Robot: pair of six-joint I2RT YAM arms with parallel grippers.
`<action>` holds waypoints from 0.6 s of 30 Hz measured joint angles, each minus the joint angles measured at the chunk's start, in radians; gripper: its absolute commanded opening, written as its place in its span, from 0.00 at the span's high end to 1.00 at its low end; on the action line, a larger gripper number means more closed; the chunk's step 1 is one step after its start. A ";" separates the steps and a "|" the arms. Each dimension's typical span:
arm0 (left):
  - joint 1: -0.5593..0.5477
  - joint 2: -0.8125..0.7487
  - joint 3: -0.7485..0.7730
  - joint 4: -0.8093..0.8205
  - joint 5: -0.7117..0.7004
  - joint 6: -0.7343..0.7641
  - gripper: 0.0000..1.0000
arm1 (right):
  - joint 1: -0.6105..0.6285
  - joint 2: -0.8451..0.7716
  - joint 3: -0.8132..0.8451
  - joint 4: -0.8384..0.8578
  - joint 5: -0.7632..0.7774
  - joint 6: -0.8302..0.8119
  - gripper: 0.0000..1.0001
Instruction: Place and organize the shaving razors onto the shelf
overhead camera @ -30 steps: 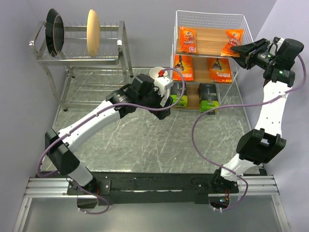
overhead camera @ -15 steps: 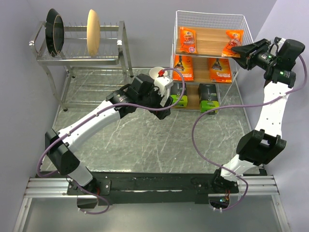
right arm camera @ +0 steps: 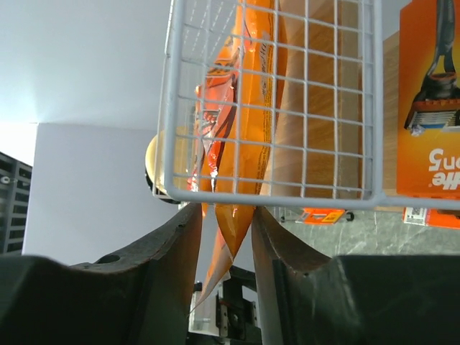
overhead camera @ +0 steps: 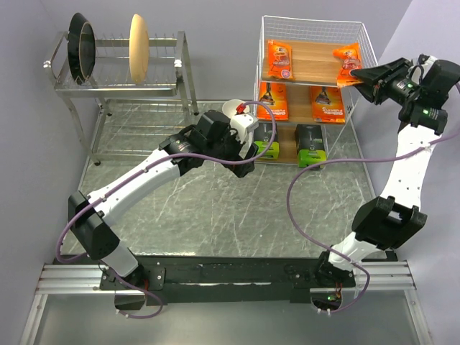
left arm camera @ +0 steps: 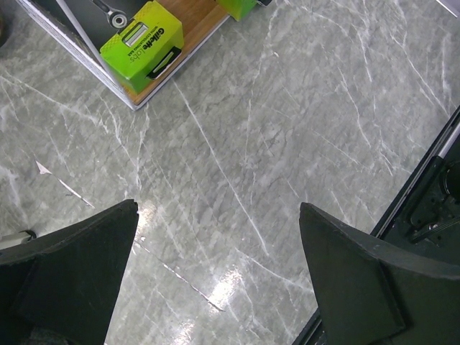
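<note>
From above, the right pincer point(overhead camera: 361, 72) pinches a narrow orange blister pack point(overhead camera: 348, 59) at the edge of the shelf's point(overhead camera: 314, 63) top board.

On the left wrist, the left pincer point(left arm camera: 217, 208) gapes empty over the tabletop point(left arm camera: 287, 108).

On the right wrist, only the pack's thin tail is gripped. I reckon it could snag the wire wall point(right arm camera: 287, 197) and slip free.

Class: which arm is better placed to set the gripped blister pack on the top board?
Right: the right tool grips the blister pack at the top of the shelf; the left tool hangs open, empty, lower down.
</note>
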 measured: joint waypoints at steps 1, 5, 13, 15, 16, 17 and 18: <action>0.000 0.000 0.000 0.000 0.000 0.000 0.01 | 0.000 -0.005 -0.011 -0.001 0.000 -0.004 0.60; 0.000 0.000 0.000 0.000 0.000 0.000 0.00 | 0.000 -0.031 -0.059 -0.015 0.000 -0.011 0.60; 0.000 0.005 0.000 0.015 0.000 -0.003 0.01 | 0.000 -0.039 -0.075 -0.023 0.001 -0.013 0.72; 0.000 0.008 0.000 0.015 0.000 -0.003 0.01 | 0.000 -0.039 -0.075 -0.022 0.003 -0.013 0.73; 0.000 0.009 0.000 0.015 0.000 -0.003 0.01 | 0.000 -0.039 -0.074 -0.023 0.004 -0.013 0.72; 0.000 0.010 0.000 0.015 0.000 -0.003 0.01 | 0.000 -0.037 -0.073 -0.023 0.005 -0.013 0.72; 0.000 0.011 0.000 0.015 0.000 -0.003 0.01 | 0.000 -0.035 -0.070 -0.023 0.005 -0.013 0.72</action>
